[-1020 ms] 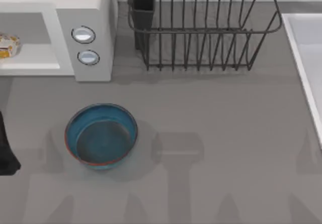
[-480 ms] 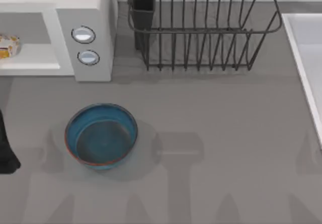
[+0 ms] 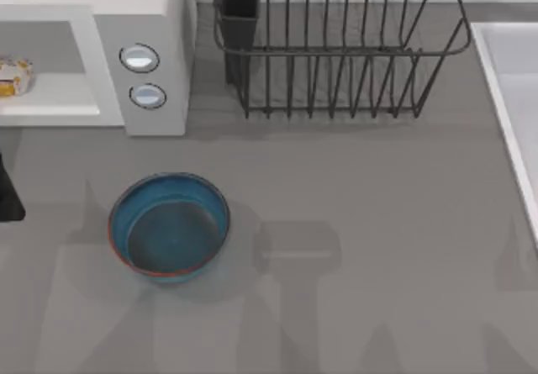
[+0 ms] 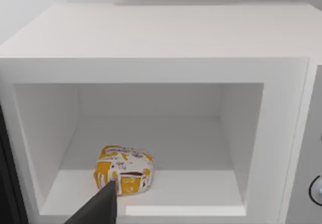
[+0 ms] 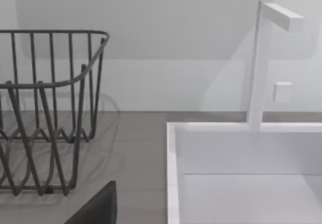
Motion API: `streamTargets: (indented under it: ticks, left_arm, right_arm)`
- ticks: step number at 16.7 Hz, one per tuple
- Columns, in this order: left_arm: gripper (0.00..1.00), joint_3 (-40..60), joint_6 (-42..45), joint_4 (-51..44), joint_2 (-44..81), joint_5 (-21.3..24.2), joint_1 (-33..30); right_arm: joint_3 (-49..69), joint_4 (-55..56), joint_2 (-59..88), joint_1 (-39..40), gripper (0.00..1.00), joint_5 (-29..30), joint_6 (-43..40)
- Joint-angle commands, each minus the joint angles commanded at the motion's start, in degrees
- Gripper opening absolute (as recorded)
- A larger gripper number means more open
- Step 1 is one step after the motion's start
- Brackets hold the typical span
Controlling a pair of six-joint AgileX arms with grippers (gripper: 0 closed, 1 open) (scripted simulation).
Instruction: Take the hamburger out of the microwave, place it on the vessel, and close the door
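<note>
One hamburger (image 4: 123,170) sits inside the microwave (image 3: 160,21), on the pale floor of the cavity toward its left side, wrapper showing orange-yellow patches. From above, the same parcel peeks out at the far left edge of the table, deep in the open cavity. The microwave stands at the back left corner of the table, its two round knobs (image 3: 139,57) facing forward on the panel beside the cavity. Its door is swung out of sight; a dark strip at the edge of the left wrist view may be part of it, though I cannot tell.

The left arm (image 3: 7,196) hangs at the left edge of the table, in front of the microwave's opening and apart from it. In its wrist view one dark finger (image 4: 98,207) points toward the hamburger without touching it; whether the fingers are spread or closed I cannot tell.

The vessel (image 3: 169,227), a blue bowl with a reddish rim, rests on the table in front of the microwave's knob panel, well apart from the appliance and holding nothing.

A black wire dish rack (image 3: 336,46) stands along the back edge, just right of the microwave. A white sink (image 5: 241,173) with a square tap (image 5: 261,63) occupies the right edge.

From the right wrist view, one dark finger (image 5: 98,209) of the right gripper shows near the rack and sink; its grip state I cannot tell either.
</note>
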Motion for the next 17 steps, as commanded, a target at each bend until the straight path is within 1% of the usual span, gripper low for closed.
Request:
streamTargets:
  ticks: [4,12,17]
  left_arm:
    - [1.00,9.0,0.8,9.6,21.8,2.0,1.7]
    - [1.00,28.7,2.5,30.7,69.4,6.3,5.5]
    - [1.00,39.1,3.4,41.9,94.7,8.6,7.4]
  right_arm:
    - [0.0,0.0,0.0,0.0,1.00,0.0,0.0]
    - [0.0,0.0,0.0,0.0,1.00,0.0,0.0]
    - [0.0,0.0,0.0,0.0,1.00,0.0,0.0]
